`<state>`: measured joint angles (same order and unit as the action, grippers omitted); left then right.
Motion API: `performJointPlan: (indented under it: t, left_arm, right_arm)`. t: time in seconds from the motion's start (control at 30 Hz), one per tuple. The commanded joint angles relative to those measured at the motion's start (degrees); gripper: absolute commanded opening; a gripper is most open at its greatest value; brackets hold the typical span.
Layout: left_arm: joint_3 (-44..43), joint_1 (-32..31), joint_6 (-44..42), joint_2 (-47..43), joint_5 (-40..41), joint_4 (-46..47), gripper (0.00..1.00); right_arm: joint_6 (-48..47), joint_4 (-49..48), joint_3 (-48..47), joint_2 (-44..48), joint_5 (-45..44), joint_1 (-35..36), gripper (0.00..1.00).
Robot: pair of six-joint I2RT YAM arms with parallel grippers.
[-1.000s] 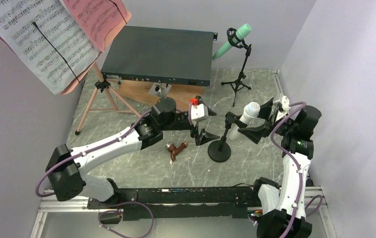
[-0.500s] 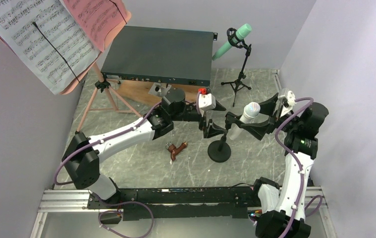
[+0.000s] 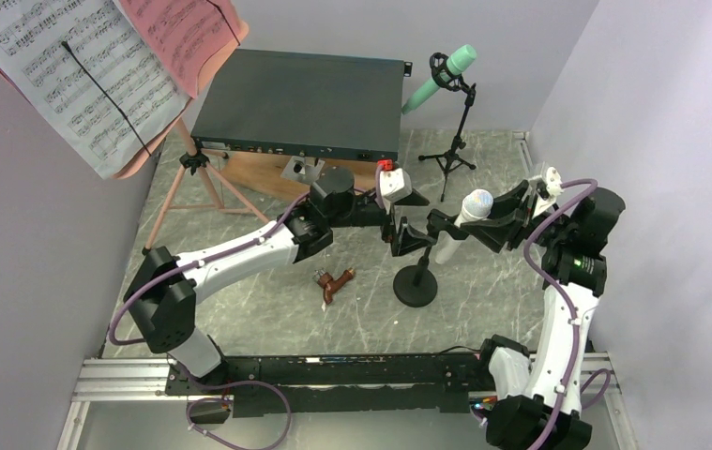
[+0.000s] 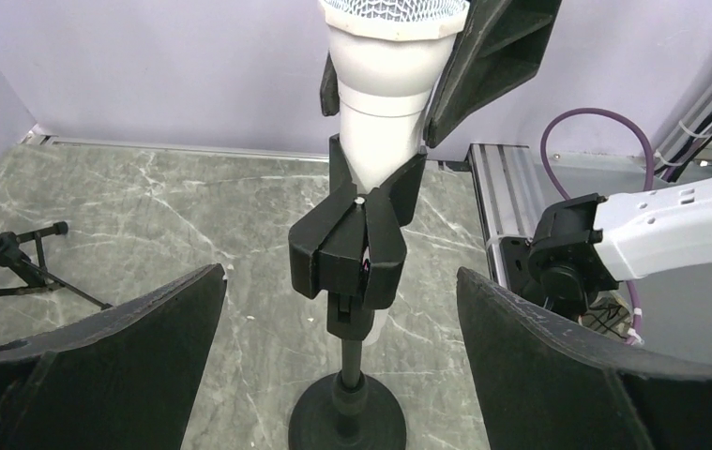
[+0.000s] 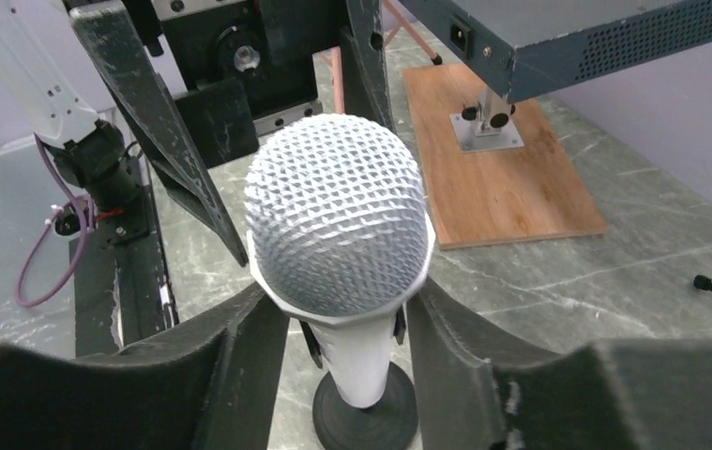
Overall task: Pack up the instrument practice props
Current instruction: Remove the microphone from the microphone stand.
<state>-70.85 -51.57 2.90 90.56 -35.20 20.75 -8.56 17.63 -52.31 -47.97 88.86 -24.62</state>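
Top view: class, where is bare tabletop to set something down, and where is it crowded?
Bare: the strip between the brown wooden piece and the front rail; the back corner right of the mint microphone's tripod. Crowded: around the white microphone.

**Left arm** (image 3: 230,265) and **right arm** (image 3: 558,328): smooth white link shells set between black cylindrical joint housings, each trailed by a looping purple cable (image 4: 596,113). **Left gripper** (image 3: 422,220) and **right gripper** (image 3: 469,216): two matte black, wedge-shaped fingers (image 4: 98,366) apiece. A white wrist block (image 3: 391,185) with a red cap sits behind the left pair.
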Motion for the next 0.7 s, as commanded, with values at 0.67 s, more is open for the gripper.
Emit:
performJointPlan:
  t: [0.67]
  left_arm:
    - [-6.46,-1.6,2.85,4.36,-0.92,2.69,0.77]
  right_arm:
    - [-2.51,-0.59,-2.26,-0.94,6.28,1.68,0.24]
